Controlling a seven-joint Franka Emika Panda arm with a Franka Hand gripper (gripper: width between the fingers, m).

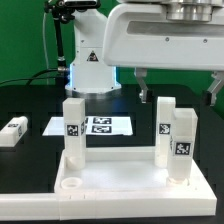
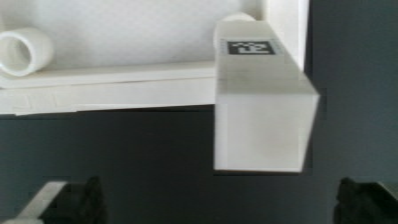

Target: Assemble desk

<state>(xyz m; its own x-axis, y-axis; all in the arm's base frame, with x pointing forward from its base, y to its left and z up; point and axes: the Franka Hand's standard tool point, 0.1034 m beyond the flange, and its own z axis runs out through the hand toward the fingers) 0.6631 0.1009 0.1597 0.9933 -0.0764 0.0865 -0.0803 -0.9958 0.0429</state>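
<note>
White rimmed desk panel (image 1: 120,172) flat, three tagged legs upright on it, one (image 1: 73,128) at exterior view's left, two at right (image 1: 165,120) (image 1: 182,150) (near-left socket (image 1: 70,185) open), fourth leg (image 1: 12,132) lying apart.

The exterior view sits low and close before the desk panel (image 1: 120,172), facing the arm's base (image 1: 90,62). The wrist view looks past the gripper (image 2: 214,205), very near one leg (image 2: 267,110) and the panel's rim; both views share those

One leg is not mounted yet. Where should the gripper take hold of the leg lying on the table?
Probably across the two long sides of the lying leg, near its middle, coming from straight above: it lies flat on the table, clear of the desk panel, its sides flat and parallel.
</note>
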